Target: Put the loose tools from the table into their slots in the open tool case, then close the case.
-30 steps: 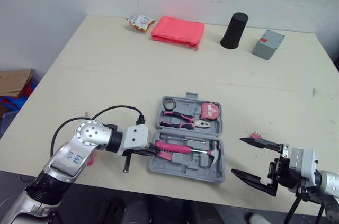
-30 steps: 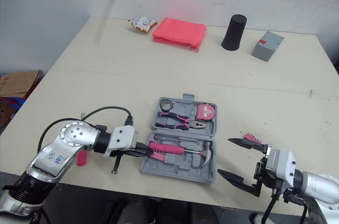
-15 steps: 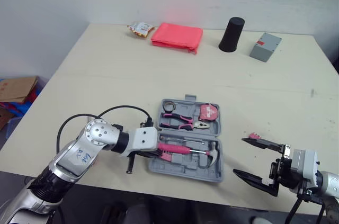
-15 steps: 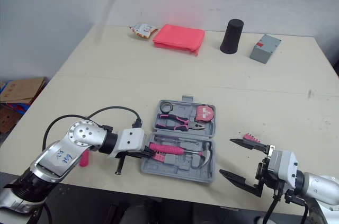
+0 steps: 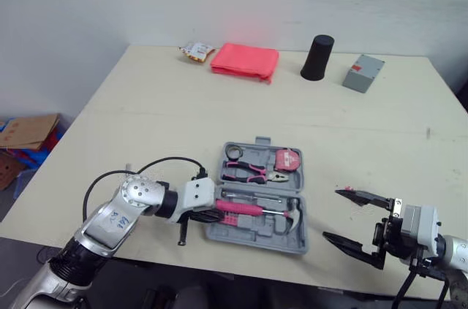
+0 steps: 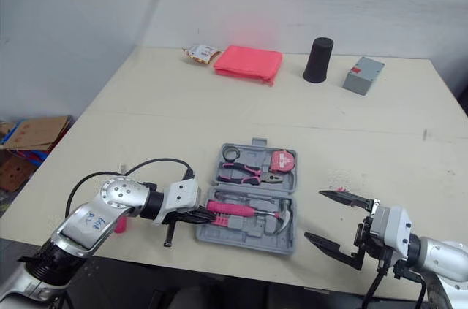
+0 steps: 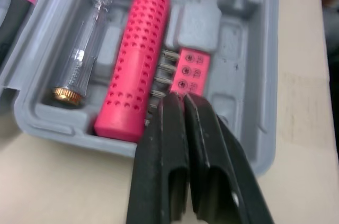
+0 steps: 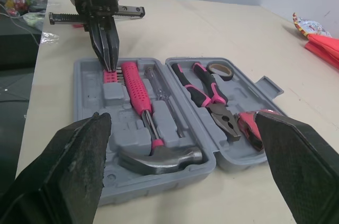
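Note:
The grey tool case [image 5: 256, 239] lies open near the table's front edge. Its near half holds a pink-handled hammer [image 5: 241, 207], a clear-handled screwdriver [image 7: 85, 49] and a pink bit holder [image 7: 192, 70]. Pliers [image 5: 252, 170] and a pink tape measure [image 5: 287, 159] sit in the far half. My left gripper [image 5: 218, 215] is shut at the case's left end, its tips touching the bit holder. To the right of the case my right gripper [image 5: 333, 214] hangs wide open with nothing in it. A small pink thing [image 6: 119, 225] lies on the table, partly hidden by my left arm.
Along the table's far edge lie a snack packet [image 5: 194, 50], a pink pouch [image 5: 245, 60], a black cylinder [image 5: 316, 57] and a grey box [image 5: 363, 74]. A cardboard box [image 5: 22, 130] sits on the floor to the left.
The head camera has pulled back and shifted, so the whole scene sits differently. My left gripper stays shut at the bit holder, and the right gripper is as open as before.

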Tool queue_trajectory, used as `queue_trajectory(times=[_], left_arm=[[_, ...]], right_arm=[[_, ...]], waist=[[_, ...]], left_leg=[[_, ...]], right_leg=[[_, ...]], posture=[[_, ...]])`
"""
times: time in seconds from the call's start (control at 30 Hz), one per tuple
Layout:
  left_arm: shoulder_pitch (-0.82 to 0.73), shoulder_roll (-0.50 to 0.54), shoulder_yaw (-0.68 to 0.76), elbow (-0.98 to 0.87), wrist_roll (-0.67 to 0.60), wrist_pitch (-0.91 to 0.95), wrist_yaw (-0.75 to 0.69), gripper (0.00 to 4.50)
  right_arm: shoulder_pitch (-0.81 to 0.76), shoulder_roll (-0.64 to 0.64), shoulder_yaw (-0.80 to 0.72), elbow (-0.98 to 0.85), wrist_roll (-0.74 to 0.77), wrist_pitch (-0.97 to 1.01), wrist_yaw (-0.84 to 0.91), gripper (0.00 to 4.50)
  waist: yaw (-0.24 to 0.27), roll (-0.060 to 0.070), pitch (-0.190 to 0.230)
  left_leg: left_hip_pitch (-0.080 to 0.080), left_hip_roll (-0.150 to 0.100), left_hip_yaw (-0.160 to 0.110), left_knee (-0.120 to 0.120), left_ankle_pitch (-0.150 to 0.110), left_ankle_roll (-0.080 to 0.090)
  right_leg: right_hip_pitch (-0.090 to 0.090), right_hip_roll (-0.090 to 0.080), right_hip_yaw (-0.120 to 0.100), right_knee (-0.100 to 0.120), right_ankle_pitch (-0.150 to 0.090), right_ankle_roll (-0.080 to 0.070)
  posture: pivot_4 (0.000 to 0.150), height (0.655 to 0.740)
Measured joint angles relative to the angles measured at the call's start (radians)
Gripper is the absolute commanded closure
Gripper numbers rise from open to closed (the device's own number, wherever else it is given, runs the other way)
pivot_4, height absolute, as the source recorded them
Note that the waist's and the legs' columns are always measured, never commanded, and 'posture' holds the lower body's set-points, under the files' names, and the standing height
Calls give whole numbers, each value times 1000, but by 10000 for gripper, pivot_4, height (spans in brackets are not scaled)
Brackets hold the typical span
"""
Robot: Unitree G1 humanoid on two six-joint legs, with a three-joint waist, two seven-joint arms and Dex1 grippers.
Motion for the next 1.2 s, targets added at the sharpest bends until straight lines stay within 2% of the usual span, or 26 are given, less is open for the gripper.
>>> queue_trajectory(times=[0.2, 0.33, 0.37, 0.4, 0.43, 0.47, 0.53, 0.67, 0.8, 0.83, 0.97, 1.2], left_arm=[[58, -61, 34, 68, -18, -142, 20, 44282], [111, -123, 92, 137, -79, -290, 5, 44282], [116, -126, 110, 145, -107, -320, -12, 44282], [123, -127, 137, 148, -134, -335, -29, 44282], [129, -127, 171, 149, -166, -344, -38, 44282], [130, -124, 214, 146, -202, -350, -45, 41993], [135, -99, 301, 131, -263, -346, -48, 37905], [189, -45, 514, 128, -340, -337, -8, 20361], [235, -6, 767, 363, -330, -418, 97, 2056], [241, 3, 811, 408, -327, -434, 116, 919], [338, 85, 983, 591, -303, -520, 146, 919], [428, 165, 1127, 967, -263, -631, 211, 919]], right_arm=[[2, 0, 0, 0, -1, -1, -2, 0], [3, 0, -9, 1, 0, -1, -2, 0], [7, -2, -22, 2, 3, -1, 1, 0], [15, -4, -41, 4, 6, -1, 4, 0], [29, -8, -65, 7, 13, -1, 7, 0], [44, -11, -94, 10, 18, -1, 10, 0], [67, -13, -146, 26, 29, -1, 19, 0], [106, -15, -283, 133, 49, -12, 34, 0], [103, -15, -436, 394, 37, -77, 17, 0], [108, -15, -457, 434, 35, -88, 16, 0], [131, -18, -543, 627, 21, -147, 14, 0], [170, -21, -619, 888, -5, -239, -41, 0]], waist=[[0, 1, -1], [0, -2, 2], [-1, -1, 2], [-1, -3, 6], [-1, -6, 9], [-1, -8, 10], [-1, -10, 12], [-2, -12, 16], [-4, -19, 27], [-4, -20, 29], [-8, -19, 33], [-11, -19, 34]], left_leg=[[-1, 0, 0, -1, -1, 0], [-11, 0, -1, 0, -1, 1], [-15, 0, -2, 1, 2, 3], [-21, 0, -3, 2, 4, 5], [-26, 0, -4, 2, 4, 4], [-34, 0, -5, 3, 5, 3], [-38, 0, -5, 3, 8, -2], [-38, 0, -4, 3, 4, -1], [-37, 0, -2, 3, 1, 4], [-37, 0, -2, 3, 0, 4], [-36, 0, -1, 2, -2, 2], [-33, -1, -2, 1, -6, -3]], right_leg=[[0, 0, 0, -2, 0, 0], [-9, -1, -1, -2, 0, 0], [-18, 0, -2, 0, 1, 2], [-24, 0, -3, 2, 9, 17], [-29, 1, -5, 2, 9, 18], [-36, 1, -6, 1, 9, 17], [-39, 3, -6, 0, 9, 18], [-38, 3, -4, -4, 8, 20], [-38, 3, -3, -5, 7, 21], [-38, 3, -3, -4, 7, 21], [-38, 1, -3, -4, 7, 20], [-38, -1, -3, -2, 6, 18]], posture=[[1500, 7400], [1500, 7400], [1500, 7400], [1500, 7400], [1500, 7400], [1500, 7400], [1500, 7400], [1500, 7400], [1500, 7400], [1500, 7400], [1500, 7400], [1500, 7400]])
